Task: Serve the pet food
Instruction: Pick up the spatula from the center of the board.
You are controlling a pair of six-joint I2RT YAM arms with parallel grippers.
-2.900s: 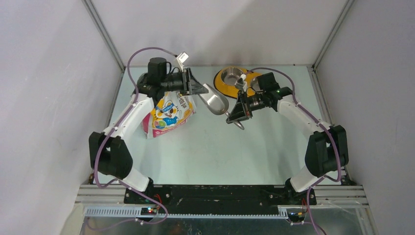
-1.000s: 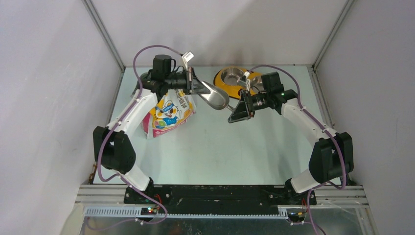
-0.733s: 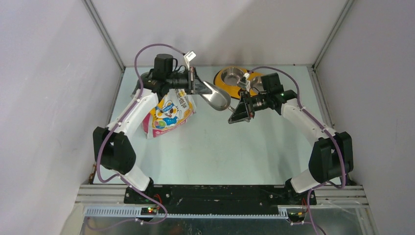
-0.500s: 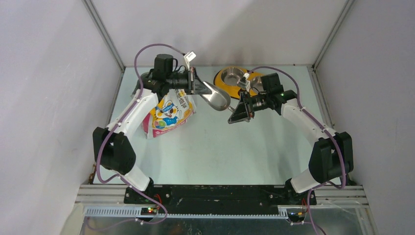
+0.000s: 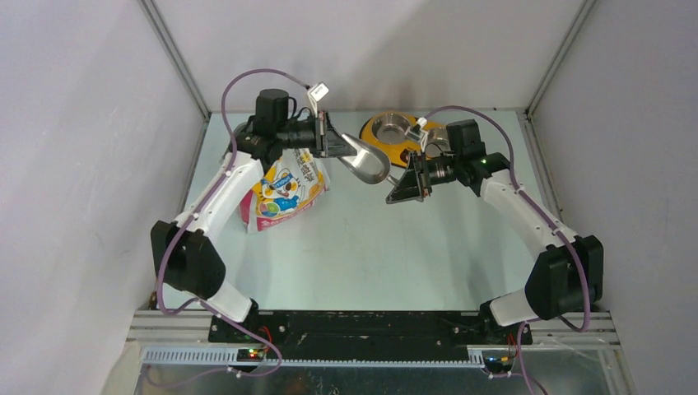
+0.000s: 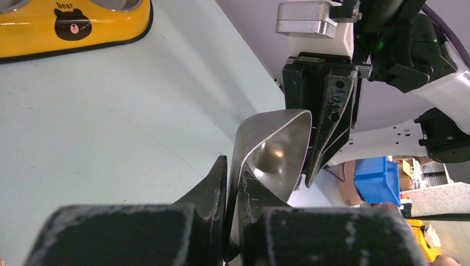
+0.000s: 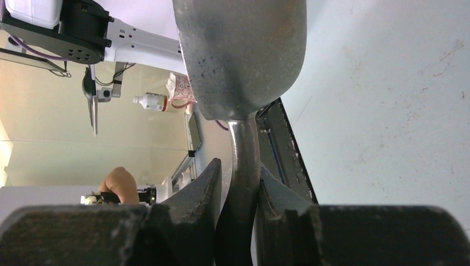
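Note:
The grey metal scoop (image 5: 368,167) hangs in the air between both arms, near the table's back middle. My left gripper (image 5: 333,144) is shut on the thin front wall of its bowl (image 6: 274,155), with that wall pinched between the fingers (image 6: 217,177). My right gripper (image 5: 393,196) is shut on the scoop's handle (image 7: 244,160), below the rounded bowl (image 7: 244,55). The bowl looks empty inside. The cartoon-cat bag (image 5: 284,193) lies under the left arm. The pet food itself is hidden.
The yellow double-bowl feeder (image 5: 409,155) sits at the back, just behind the right gripper; its bear-printed rim (image 6: 72,33) shows in the left wrist view. White walls close the table on three sides.
The right jaws have closed onto the scoop's handle. The left gripper has just closed on the bowl's rim. The right arm's elbow has swung out to the right.

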